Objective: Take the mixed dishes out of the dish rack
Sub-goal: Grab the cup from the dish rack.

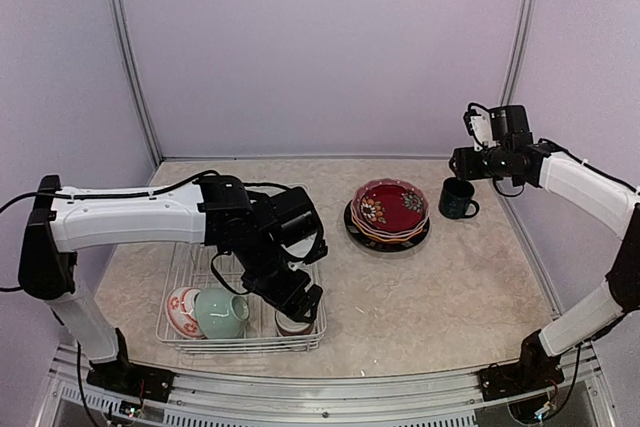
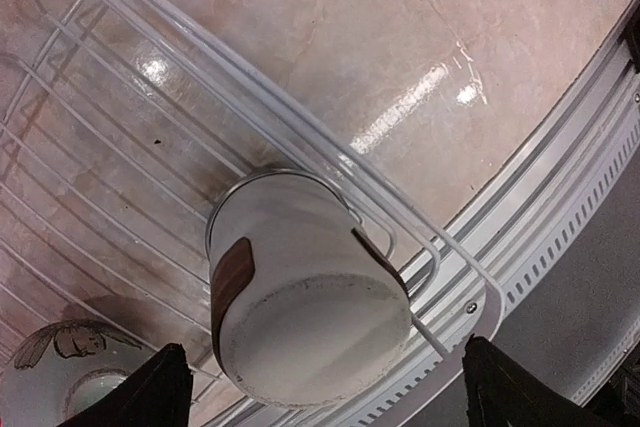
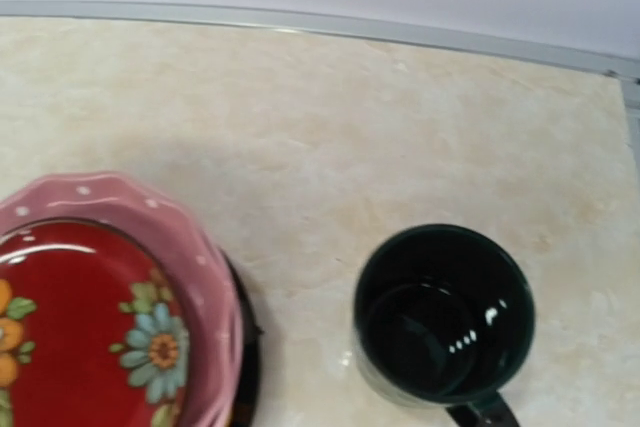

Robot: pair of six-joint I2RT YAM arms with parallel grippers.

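The white wire dish rack (image 1: 185, 265) sits at the near left. In its near right corner a brown-white cup (image 2: 310, 297) stands upside down. My left gripper (image 2: 325, 392) is open, one fingertip (image 2: 150, 392) on each side of the cup, with gaps showing on both sides. A pale-green cup (image 1: 222, 312) and a red-patterned white bowl (image 1: 181, 310) lie in the rack's near left part. The dark red floral bowl (image 1: 388, 207) rests on stacked plates (image 1: 352, 224) on the table. The teal cup (image 3: 443, 312) stands upright beside the stack, with my right gripper (image 1: 468, 163) above it; its fingers do not show.
The table's metal front rail (image 2: 560, 237) runs just beyond the rack's corner. The enclosure's back wall (image 1: 320, 47) and side posts bound the table. The pale-green cup lies close to my left finger.
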